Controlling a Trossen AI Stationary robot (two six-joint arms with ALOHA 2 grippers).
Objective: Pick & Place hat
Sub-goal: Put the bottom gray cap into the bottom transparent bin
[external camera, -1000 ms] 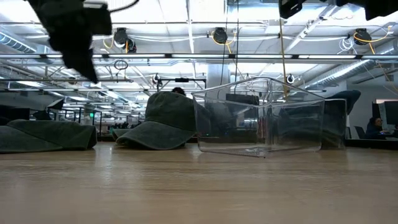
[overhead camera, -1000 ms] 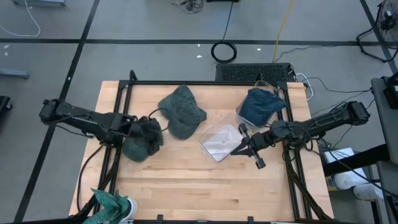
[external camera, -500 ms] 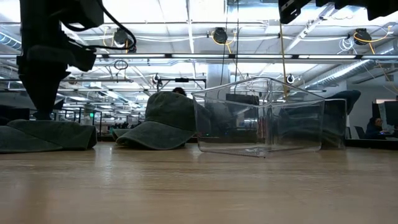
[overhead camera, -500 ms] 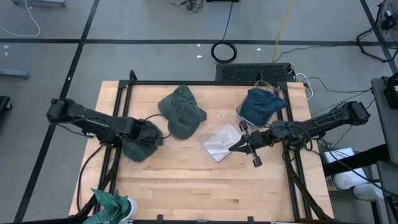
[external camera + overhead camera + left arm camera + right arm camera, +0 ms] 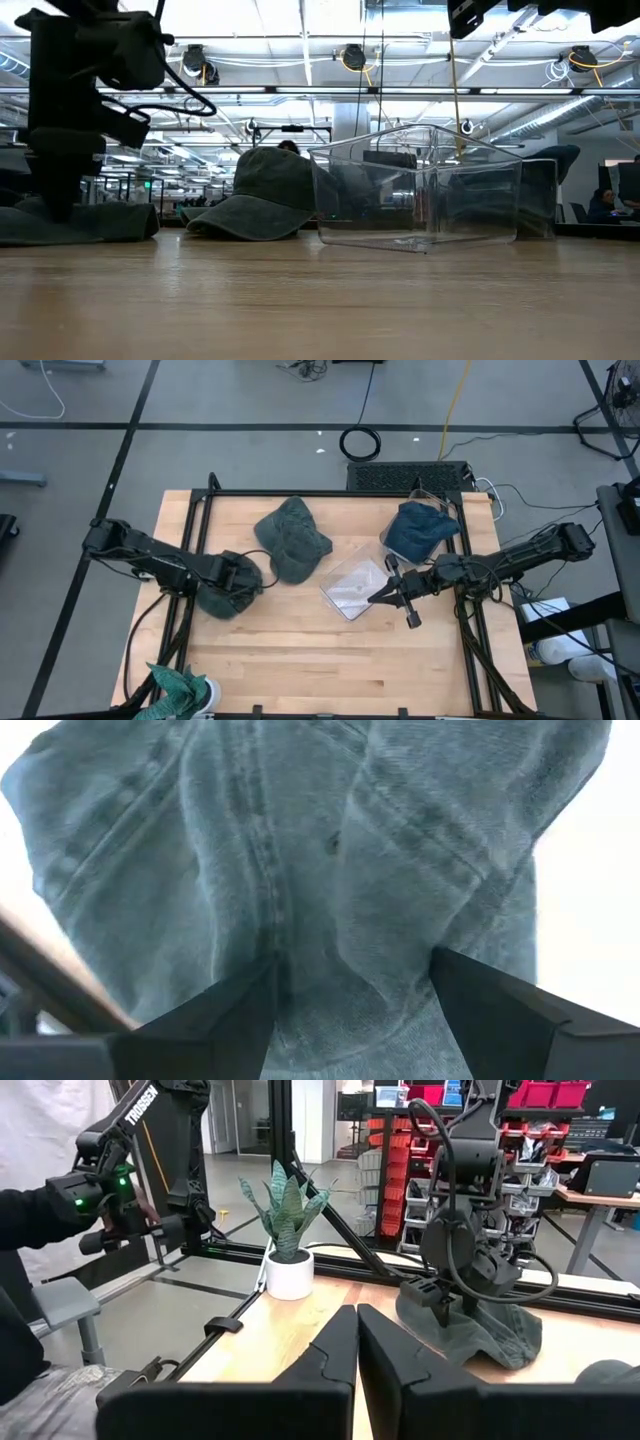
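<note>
Down on the left side of the table (image 5: 300,650), we've got the left gripper (image 5: 240,575) sitting on the dark teal hat (image 5: 222,598), fingers spread w/ crown fabric bunched between them but not pinched. In the left wrist view the fingers (image 5: 215,1020) straddle a stitched seam of that hat (image 5: 330,870): washed denim-look cloth, rumpled, lying flat on the wood.

Over to the right gripper (image 5: 383,596): jaws fully together, nothing in them, hovering at the near edge of the clear plastic box (image 5: 352,588). We see that box (image 5: 420,190) standing upright mid-table, nothing in it as far as we can tell.

Second hat, grey-green (image 5: 291,538), sits just left of the box toward the back. Third one, blue (image 5: 418,528), lies at the back right corner.

Potted plant (image 5: 180,690) at the front left edge.
</note>
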